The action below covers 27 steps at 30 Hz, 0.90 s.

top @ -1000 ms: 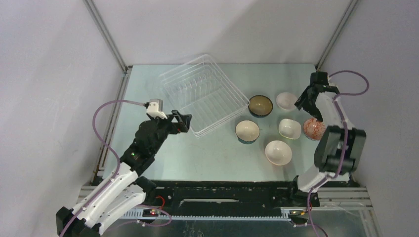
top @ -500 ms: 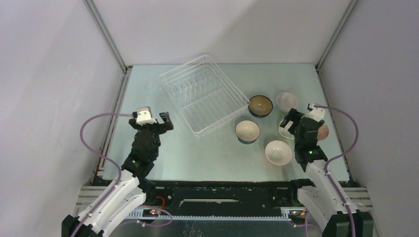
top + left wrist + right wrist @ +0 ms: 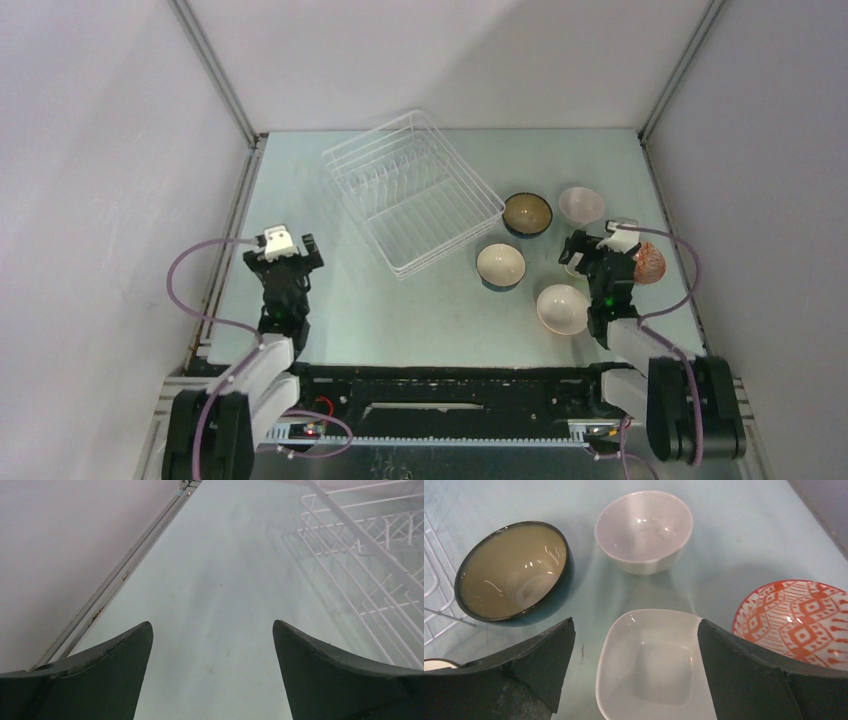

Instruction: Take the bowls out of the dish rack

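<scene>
White wire dish rack point(image 3: 412, 195) stands empty on the counter point(image 3: 400, 310). All six bowls point(image 3: 500, 264) sit on the counter just to its right. The left gripper point(image 3: 211, 624) and right gripper point(image 3: 635, 622) hover over the middle of the counter, fingers spread, holding nothing. Unloading looks complete.

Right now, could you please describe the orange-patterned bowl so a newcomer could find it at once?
Start at the white wire dish rack; a cluster of bowls sits to its right. The orange-patterned bowl is the farthest right, nearest the side wall, beside a square white bowl. It alone bears a red-orange geometric pattern; its neighbours are plain inside.
</scene>
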Each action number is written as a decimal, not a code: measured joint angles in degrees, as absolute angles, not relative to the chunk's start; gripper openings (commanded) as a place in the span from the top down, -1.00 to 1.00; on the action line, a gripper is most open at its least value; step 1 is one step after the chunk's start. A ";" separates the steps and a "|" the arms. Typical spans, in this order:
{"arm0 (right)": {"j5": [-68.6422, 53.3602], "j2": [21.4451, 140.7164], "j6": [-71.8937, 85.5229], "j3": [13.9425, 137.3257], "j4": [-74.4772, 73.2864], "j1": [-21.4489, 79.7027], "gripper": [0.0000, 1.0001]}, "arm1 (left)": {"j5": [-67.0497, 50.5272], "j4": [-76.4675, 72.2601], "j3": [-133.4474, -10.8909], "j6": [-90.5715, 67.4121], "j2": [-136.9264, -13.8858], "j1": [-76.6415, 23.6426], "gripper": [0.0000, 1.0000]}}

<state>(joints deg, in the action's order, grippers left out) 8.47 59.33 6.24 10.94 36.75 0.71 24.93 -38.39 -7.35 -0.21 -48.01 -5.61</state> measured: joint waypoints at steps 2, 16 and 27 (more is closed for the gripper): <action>7.94 63.90 5.93 10.52 41.65 0.71 -0.99 | 21.76 -42.26 -7.25 -0.49 -53.19 -2.39 -0.93; 6.15 77.82 3.38 12.40 54.02 0.99 -0.99 | 12.01 -58.39 -7.46 0.01 -71.96 1.04 -1.00; 6.42 77.82 3.51 12.49 54.35 0.73 -0.99 | 11.92 -58.72 -7.70 0.01 -71.96 1.04 -0.99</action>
<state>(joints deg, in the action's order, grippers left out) 6.42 77.82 3.51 12.49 54.35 0.73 11.92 -58.72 -7.70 0.01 -71.96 1.04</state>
